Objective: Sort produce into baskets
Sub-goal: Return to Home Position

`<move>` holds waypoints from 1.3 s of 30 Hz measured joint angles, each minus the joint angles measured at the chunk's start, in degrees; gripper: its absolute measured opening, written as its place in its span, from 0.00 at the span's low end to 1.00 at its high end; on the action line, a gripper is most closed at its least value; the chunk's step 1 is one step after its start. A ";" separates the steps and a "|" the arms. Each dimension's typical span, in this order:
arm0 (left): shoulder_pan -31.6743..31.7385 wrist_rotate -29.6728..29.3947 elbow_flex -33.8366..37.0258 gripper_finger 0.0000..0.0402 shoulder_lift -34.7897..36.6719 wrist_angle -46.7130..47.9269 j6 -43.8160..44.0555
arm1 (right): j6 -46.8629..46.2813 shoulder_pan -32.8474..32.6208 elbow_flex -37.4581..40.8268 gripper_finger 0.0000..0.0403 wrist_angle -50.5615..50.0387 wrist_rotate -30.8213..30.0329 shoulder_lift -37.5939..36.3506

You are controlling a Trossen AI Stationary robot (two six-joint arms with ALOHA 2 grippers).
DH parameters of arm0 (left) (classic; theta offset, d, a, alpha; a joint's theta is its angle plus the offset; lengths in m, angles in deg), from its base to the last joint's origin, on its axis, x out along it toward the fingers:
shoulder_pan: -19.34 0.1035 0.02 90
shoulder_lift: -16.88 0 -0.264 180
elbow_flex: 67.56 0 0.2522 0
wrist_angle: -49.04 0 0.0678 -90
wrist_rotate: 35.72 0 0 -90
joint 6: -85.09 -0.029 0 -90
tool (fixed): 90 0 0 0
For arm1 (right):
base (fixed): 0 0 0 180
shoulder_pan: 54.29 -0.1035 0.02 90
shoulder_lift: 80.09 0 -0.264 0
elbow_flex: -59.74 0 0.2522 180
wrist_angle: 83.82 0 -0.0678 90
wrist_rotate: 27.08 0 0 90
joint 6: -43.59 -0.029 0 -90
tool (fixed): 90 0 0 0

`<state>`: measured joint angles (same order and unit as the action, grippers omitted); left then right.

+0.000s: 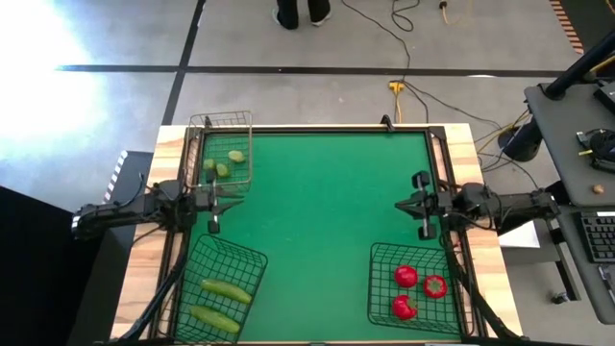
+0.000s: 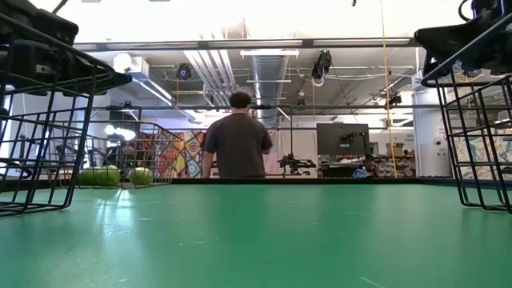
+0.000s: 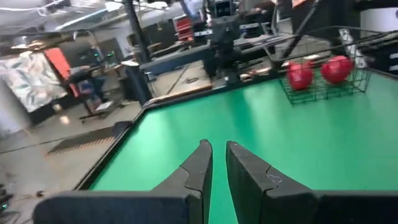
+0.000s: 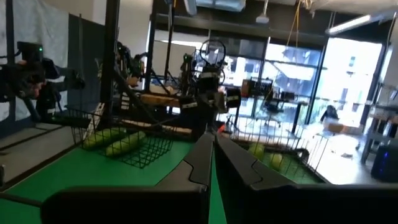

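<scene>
Three dark wire baskets stand on the green table. The far-left basket (image 1: 223, 144) holds several pale yellow-green round fruits (image 1: 235, 156). The near-left basket (image 1: 231, 286) holds two long green cucumbers (image 1: 226, 290). The near-right basket (image 1: 408, 284) holds three red round pieces (image 1: 406, 277). My left gripper (image 1: 213, 216) hovers at the table's left side between the two left baskets. It is shut and empty in the left wrist view (image 3: 217, 146). My right gripper (image 1: 424, 216) hovers at the right side, just beyond the red basket. It is shut and empty in the right wrist view (image 4: 211, 140).
Bare green mat (image 1: 327, 211) spreads across the table's middle between the two arms. A person (image 2: 236, 136) stands beyond the table's far edge, back turned. A desk with equipment (image 1: 577, 125) stands off the table's right side.
</scene>
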<state>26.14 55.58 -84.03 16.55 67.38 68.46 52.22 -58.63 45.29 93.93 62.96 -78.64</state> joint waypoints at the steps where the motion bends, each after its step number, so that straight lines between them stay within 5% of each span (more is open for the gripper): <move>1: -0.04 -0.78 0.05 0.08 0.12 -0.05 -0.10 | -0.62 0.00 0.00 0.03 -0.47 -0.02 0.20; 16: -5.96 -7.86 2.13 0.08 -2.57 -6.53 0.43 | -2.60 0.00 0.00 0.03 -1.03 -3.68 4.79; 25: -5.87 -5.34 2.13 0.08 -3.20 -6.07 -0.45 | 0.05 0.07 0.02 0.03 -2.25 -4.69 4.55; 30: -5.85 -4.28 2.14 0.08 -2.83 -5.87 -0.61 | 5.32 0.77 0.04 0.03 -10.01 1.51 1.35; 39: -6.26 -3.87 2.16 0.08 -1.20 -5.92 -0.72 | 5.93 2.03 0.09 0.03 -9.27 4.65 -1.39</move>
<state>19.88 51.71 -81.87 15.35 61.46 67.74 58.14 -56.60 45.37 84.66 67.60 -80.03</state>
